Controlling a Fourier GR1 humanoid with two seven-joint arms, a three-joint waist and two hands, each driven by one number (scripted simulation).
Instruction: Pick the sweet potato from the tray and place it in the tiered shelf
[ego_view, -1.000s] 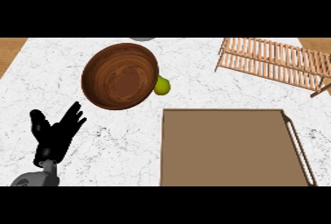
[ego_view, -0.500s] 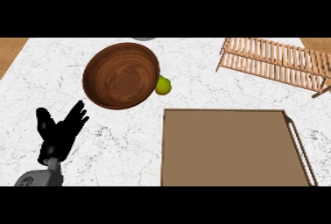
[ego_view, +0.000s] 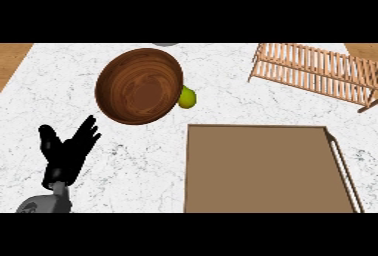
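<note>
White marbled desk (ego_view: 148, 160) seen from steeply above; left robot hand (ego_view: 65, 156) at lower left, fingers straight and spread, pointing up-right, holding nothing, resting over bare desk; grey forearm (ego_view: 44, 204) comes in from lower edge; right robot hand shows nowhere in the head view. Brown tray (ego_view: 262, 167) at lower right, flat surface, pale rail along its right side; no sweet potato visible on it, can't tell where the sweet potato is. Wooden bowl (ego_view: 140, 86) upper centre-left, well apart from the left robot hand; yellow-green fruit (ego_view: 187, 97) just beside the bowl's right rim, partly hidden behind it, above the tray's top-left corner. Slatted wooden tiered shelf (ego_view: 317, 70) at upper right, tilted across the view, apart from the tray. Small grey object (ego_view: 167, 44) at the top edge above the bowl, mostly cut off.
</note>
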